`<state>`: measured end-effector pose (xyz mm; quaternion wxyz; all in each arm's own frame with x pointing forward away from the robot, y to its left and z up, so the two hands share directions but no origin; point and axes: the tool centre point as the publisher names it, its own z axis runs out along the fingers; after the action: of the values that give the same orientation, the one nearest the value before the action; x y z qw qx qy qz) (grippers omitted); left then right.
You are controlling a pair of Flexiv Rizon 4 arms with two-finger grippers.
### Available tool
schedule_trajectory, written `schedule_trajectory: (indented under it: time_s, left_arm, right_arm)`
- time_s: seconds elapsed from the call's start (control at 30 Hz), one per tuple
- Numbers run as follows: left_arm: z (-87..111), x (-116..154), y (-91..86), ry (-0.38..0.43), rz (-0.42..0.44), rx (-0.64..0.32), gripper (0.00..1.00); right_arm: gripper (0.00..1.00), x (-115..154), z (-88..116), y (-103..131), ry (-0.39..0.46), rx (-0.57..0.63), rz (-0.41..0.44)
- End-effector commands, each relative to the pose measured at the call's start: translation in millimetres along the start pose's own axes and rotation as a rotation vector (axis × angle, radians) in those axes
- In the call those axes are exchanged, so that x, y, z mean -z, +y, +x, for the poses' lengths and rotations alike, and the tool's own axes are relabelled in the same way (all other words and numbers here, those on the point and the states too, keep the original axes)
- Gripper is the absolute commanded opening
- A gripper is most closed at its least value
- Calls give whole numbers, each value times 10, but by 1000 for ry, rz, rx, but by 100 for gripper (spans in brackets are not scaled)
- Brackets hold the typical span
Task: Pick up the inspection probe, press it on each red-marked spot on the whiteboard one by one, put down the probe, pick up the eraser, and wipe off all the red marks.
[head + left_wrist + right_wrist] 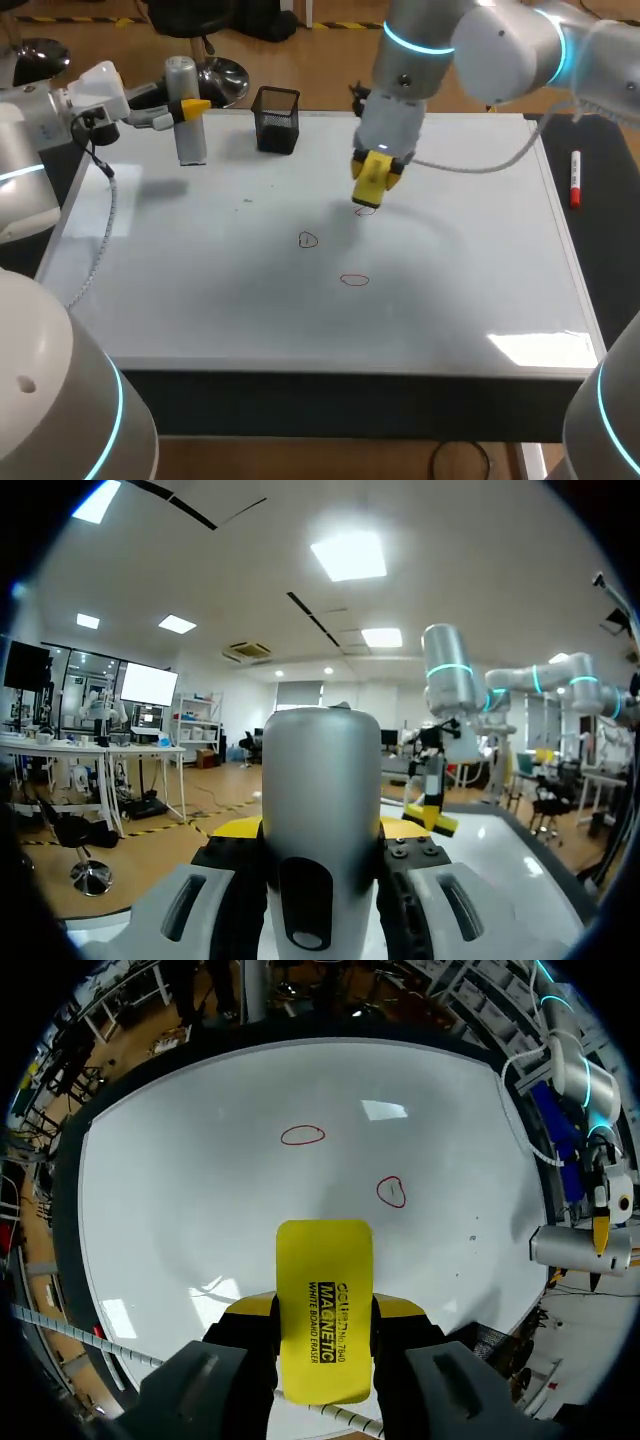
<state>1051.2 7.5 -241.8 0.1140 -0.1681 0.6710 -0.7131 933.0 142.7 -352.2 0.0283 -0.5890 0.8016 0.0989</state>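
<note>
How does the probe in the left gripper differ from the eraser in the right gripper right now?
The probe is a silver-grey cylinder; the eraser is a flat yellow block. The probe stands upright at the whiteboard's far left corner, while the eraser points down at a red mark near the middle. Both are clamped between yellow fingertips, the probe by the left gripper, the eraser by the right gripper.

Left gripper [320,835] is clasping the inspection probe [320,780].
The grey cylinder is standing upright between its fingers, the right arm [447,680] hanging beyond.
</note>
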Motion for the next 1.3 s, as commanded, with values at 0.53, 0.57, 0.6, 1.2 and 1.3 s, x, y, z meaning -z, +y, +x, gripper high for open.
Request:
schedule_trajectory:
  time_s: [0.53, 0.57, 0.6, 1.2, 1.3]
  left_arm:
    - [9, 0, -7, -4, 2, -2, 0]
    - [9, 0, -7, -4, 2, -2, 0]
    - [9, 0, -7, -4, 2, -2, 0]
    - [9, 0, -7, -4, 2, -2, 0]
    - [9, 0, -7, -4, 2, -2, 0]
  right_arm:
    - [0, -566, -914, 342, -17, 93, -92]
    - [0, -593, -941, 368, -22, 97, -102]
    - [0, -620, -968, 398, -28, 102, -113]
    - [0, -964, -1062, 751, -17, 114, -213]
    - [0, -975, -1045, 774, -12, 116, -219]
